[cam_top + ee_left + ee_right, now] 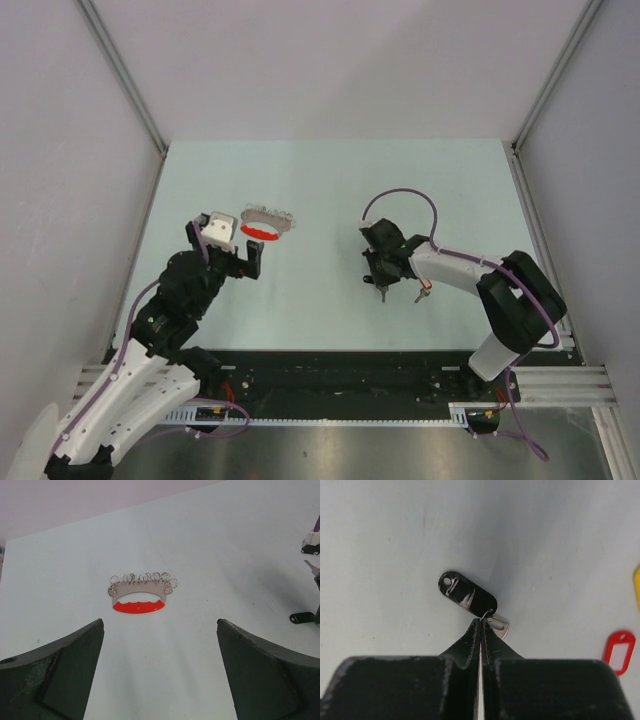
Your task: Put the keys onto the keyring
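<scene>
**Black key pinched; keyring sits by the left arm**

Top view: the keyring (268, 226) lies just beyond the left gripper (252, 258), well apart from the right gripper (382, 288).

Left wrist: the fingers (65, 675) are spread wide. The keyring is dead ahead, long axis crosswise, red side nearest.

Right wrist: the jaws are pressed together on the metal end of the black key (467, 596), its head pointing away.

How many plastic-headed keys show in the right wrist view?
3. The black-headed silver metal key lies at the shut right pincer tips; a red-headed one sits lower right; a yellow sliver shows at the right edge. Any others are out of frame.
</scene>
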